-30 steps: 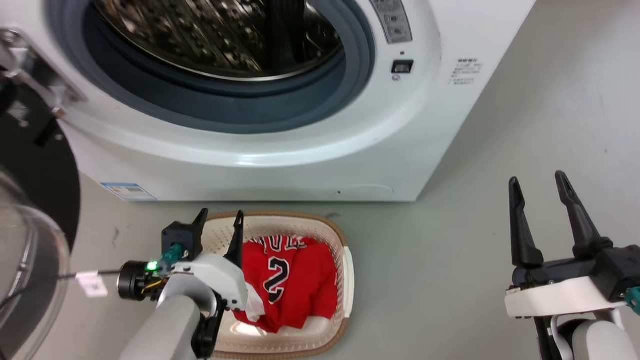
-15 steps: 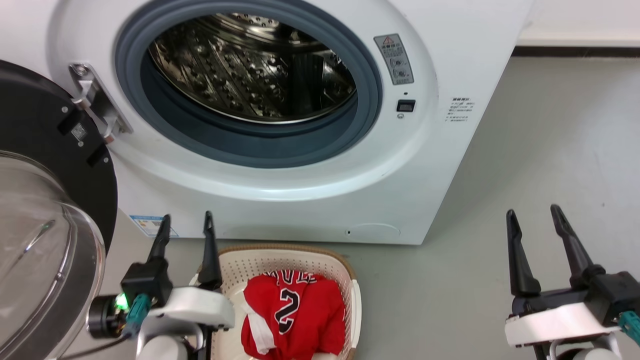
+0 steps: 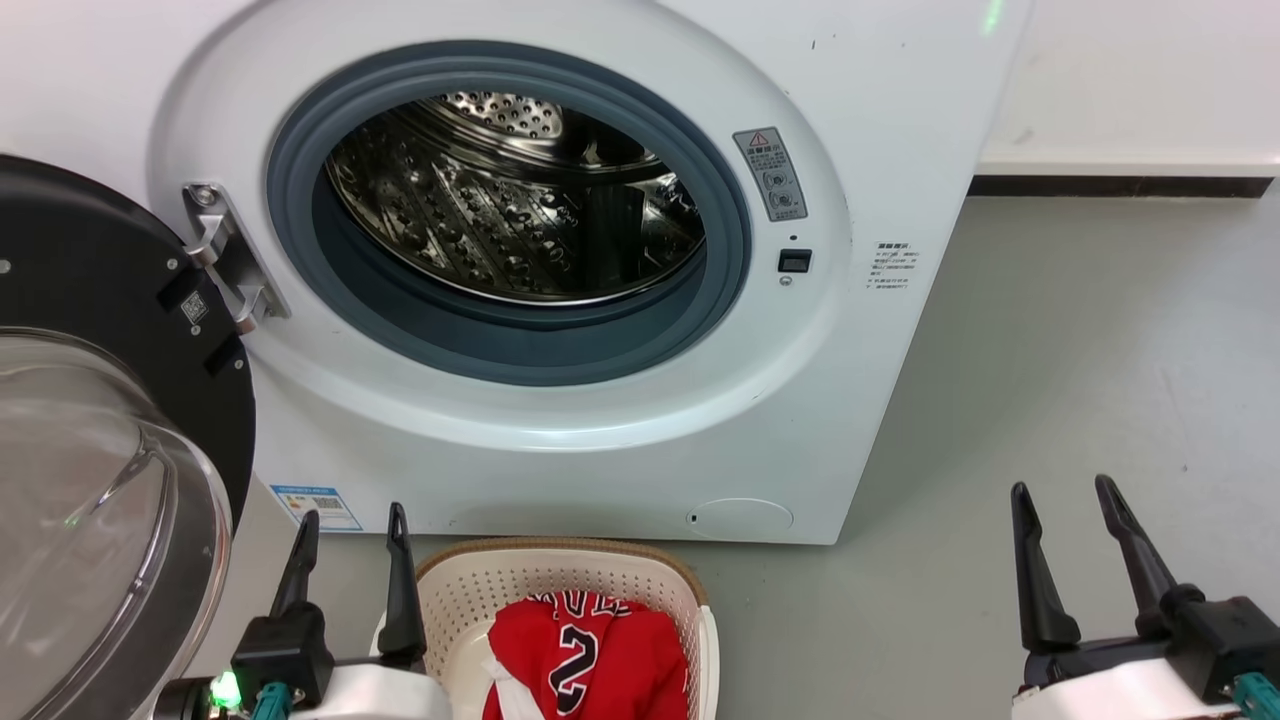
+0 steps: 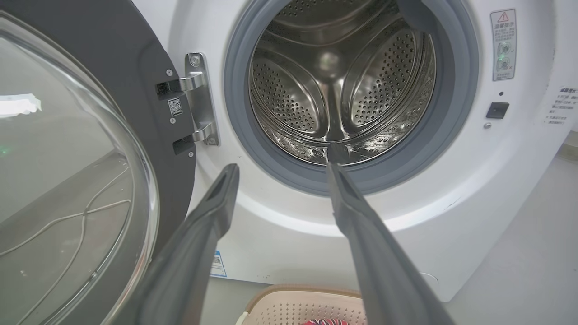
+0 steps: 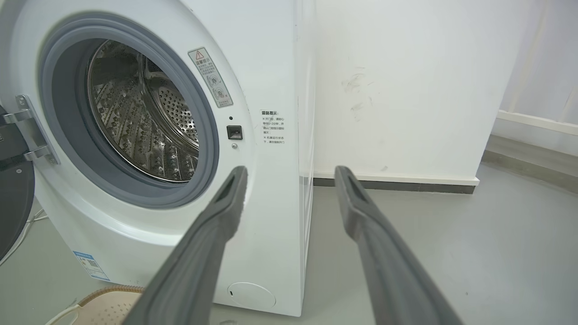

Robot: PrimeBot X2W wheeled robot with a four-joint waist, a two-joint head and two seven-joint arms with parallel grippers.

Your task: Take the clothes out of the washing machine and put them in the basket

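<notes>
The clothes (image 3: 585, 660), a red jersey with a dark number 2, lie inside the cream basket (image 3: 455, 600) on the floor in front of the washing machine (image 3: 880, 150). The machine's door (image 3: 90, 400) hangs open at the left, and its steel drum (image 3: 500, 215) holds no cloth that I can see. My left gripper (image 3: 352, 520) is open and empty just left of the basket. At the lower right my right gripper (image 3: 1062, 492) stands open over bare floor. A sliver of red (image 4: 323, 322) shows in the basket (image 4: 293, 307) in the left wrist view, below the open left gripper (image 4: 282, 167). The right gripper (image 5: 289, 169) points past the machine's corner.
The glass door (image 4: 67, 180) swings out close to my left arm. A white wall with a dark skirting (image 3: 1120, 185) runs behind the machine on the right. Grey floor (image 3: 1100, 380) stretches to the right of the machine. A thin cable (image 5: 27, 225) lies by the machine's left side.
The head camera has tilted up, so the drum now shows whole and the basket has slid to the bottom edge. My left gripper has risen and turned to point level at the machine.
</notes>
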